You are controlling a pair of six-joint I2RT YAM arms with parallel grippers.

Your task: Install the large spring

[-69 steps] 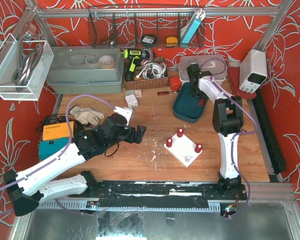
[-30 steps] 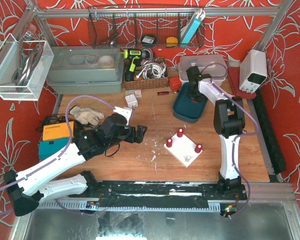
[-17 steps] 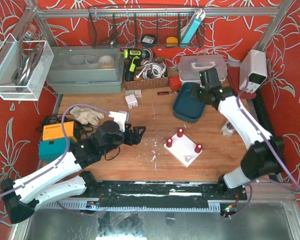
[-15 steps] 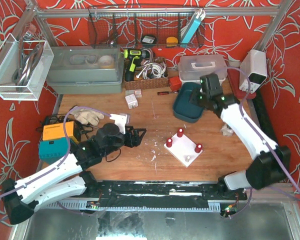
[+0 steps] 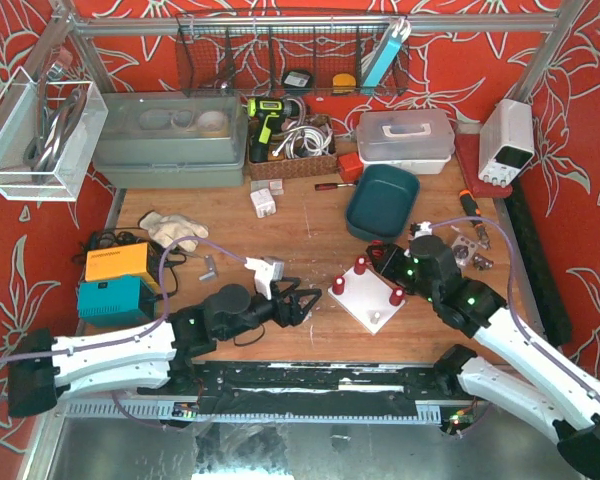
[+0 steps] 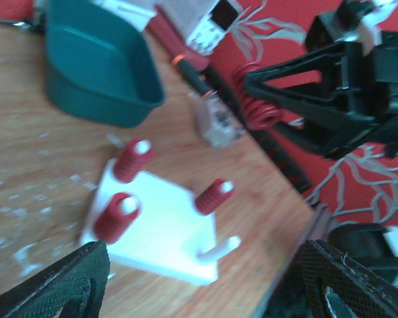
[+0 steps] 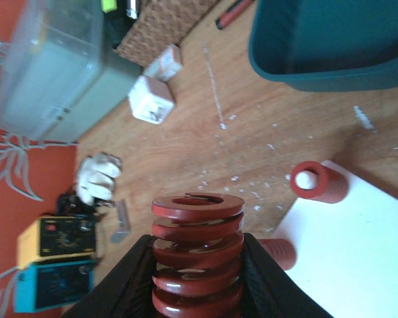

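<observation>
Wooden surface, red floral walls all round. Right gripper (image 7: 196, 285) is clamped on a red spring (image 7: 198, 245), fingers on both sides of the coils, spring upright with its open top end showing in the wrist view. It hangs above the surface, not on any peg.

Just beside and below that gripper is the white plate (image 5: 358, 300), tilted diamond-wise on the wood. Three red springs sit on its pegs: one at the corner nearest the gripper (image 5: 397, 296), one at the left corner and one at the right. The fourth peg (image 5: 376, 319) is bare, on the plate's near corner. The held spring is off to the side of this peg, not over it.

Left gripper (image 5: 305, 299) is on the other side of the plate, pointing at it, fingers spread wide with nothing between them. Its wrist view shows the plate ahead and the right gripper with the spring beyond it.

Farther out past the right gripper: a teal tray (image 5: 382, 205), then a clear lidded box (image 5: 405, 135) and a white power supply (image 5: 507, 140). Beyond the left gripper: white plugs (image 5: 263, 203), a glove (image 5: 170, 230), a yellow box (image 5: 115, 262) and a grey bin (image 5: 170, 140).
</observation>
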